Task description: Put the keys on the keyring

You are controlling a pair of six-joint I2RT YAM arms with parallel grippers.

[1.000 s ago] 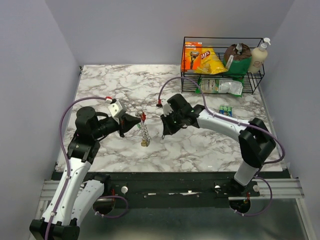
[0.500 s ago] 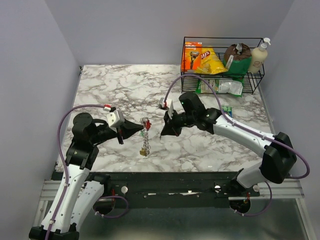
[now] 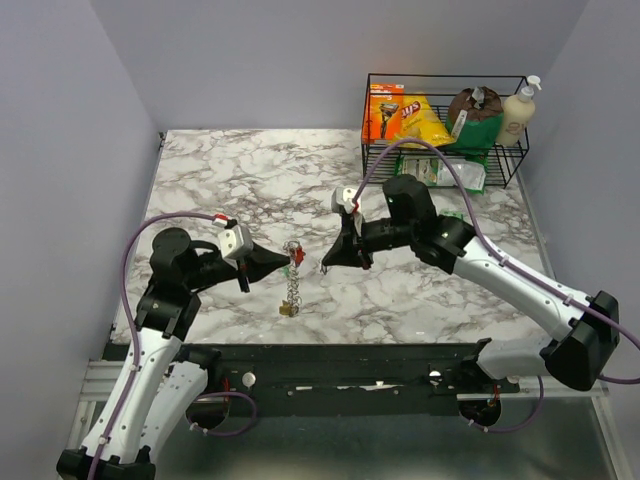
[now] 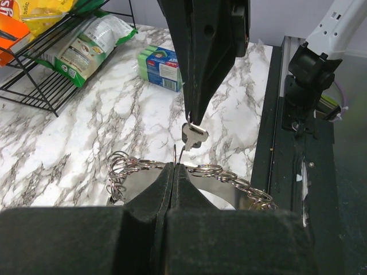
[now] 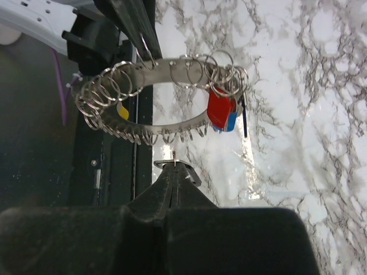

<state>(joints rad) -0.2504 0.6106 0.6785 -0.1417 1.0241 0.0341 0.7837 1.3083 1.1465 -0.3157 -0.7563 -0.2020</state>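
We see left gripper [image 3: 290, 258] jaws pinched shut on keyring [image 3: 291, 283], which hangs over marble worktop [image 3: 220, 170]; red and blue keys [image 5: 221, 112] already on it. We see right gripper [image 3: 325, 268] jaws clamping small silver key [image 4: 194, 135] just beside ring.

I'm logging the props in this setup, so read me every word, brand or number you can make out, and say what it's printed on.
"ssic": cut-off letters on the yellow crisp bag in the black wire basket.
Orange carton: print too blurred to read.
Green and white pouch: print too blurred to read.
Small blue and green box: print too blurred to read.
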